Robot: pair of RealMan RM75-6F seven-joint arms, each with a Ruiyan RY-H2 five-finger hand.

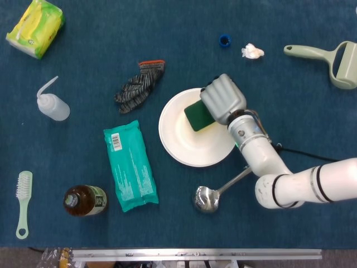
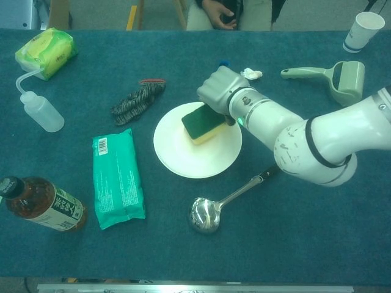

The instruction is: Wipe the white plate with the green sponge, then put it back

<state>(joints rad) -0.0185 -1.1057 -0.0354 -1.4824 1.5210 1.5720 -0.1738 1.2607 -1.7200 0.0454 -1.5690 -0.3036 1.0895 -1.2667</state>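
Right hand (image 1: 223,98): fingers curled down over the green sponge (image 1: 197,116), gripping it and pressing it onto the plate; the white forearm runs back toward the surface's near right corner.
Left hand: in neither view.
Green sponge: held by the right hand, green face up with a yellow layer showing underneath in the chest view; it sits on the far right part of the plate.
White plate (image 1: 187,145): flat on the blue surface (image 1: 111,33), around the middle; its near half is bare.
Ladle (image 1: 207,198): metal, just off the plate's near rim, bowl toward the near edge, handle slanting up under the right forearm.
Striped glove (image 1: 138,86): crumpled, close to the plate's far left rim, not touching it.
Teal wipes pack (image 1: 129,165): lying lengthwise, left of the plate, apart from it.
Brown bottle (image 1: 85,201): upright, near the near edge, just left of the pack.
Brush (image 1: 23,202): white head, pale green handle, at the near left corner.
Squeeze bottle (image 1: 52,104): clear, by the left edge.
Yellow-green packet (image 1: 35,20): far left corner.
Blue cap (image 1: 225,40) and crumpled tissue (image 1: 252,52): side by side, beyond the hand toward the far edge.
Lint roller (image 1: 329,59): pale green, far right.
Paper cup (image 2: 364,30): upright at the far right corner, seen from the chest.
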